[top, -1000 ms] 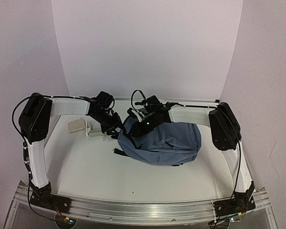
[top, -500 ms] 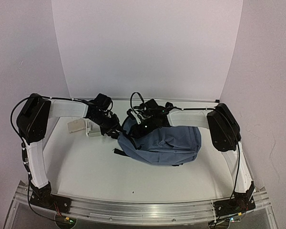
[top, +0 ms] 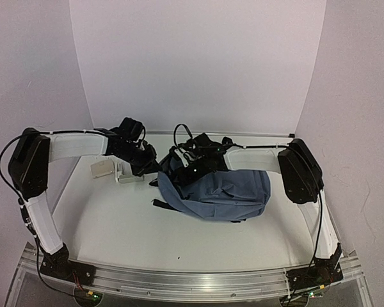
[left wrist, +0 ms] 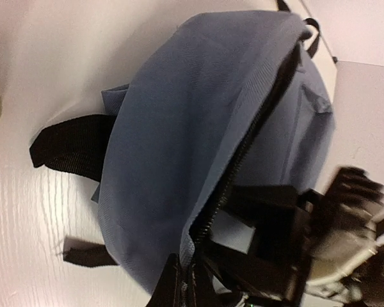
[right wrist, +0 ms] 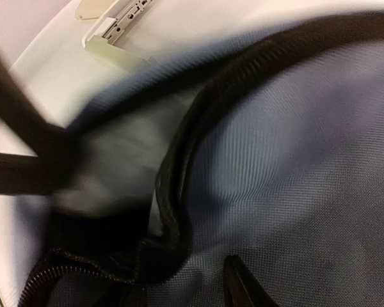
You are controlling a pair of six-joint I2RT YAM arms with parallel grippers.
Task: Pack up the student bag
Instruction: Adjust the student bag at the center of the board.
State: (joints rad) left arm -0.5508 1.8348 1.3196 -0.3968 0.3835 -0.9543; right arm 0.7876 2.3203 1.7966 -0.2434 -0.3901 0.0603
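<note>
blue-grey student bag, black straps, white table

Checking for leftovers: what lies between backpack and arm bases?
This side of the student bag: bare white table but for a tiny dark speck, in the top view.

I see a pale flat card and a white oblong block side by side (far left) on the bench.

The white table holds the student bag, lying flat near the middle, a bit toward 1 o'clock. Two small pale things sit side by side at 10 o'clock.
</note>
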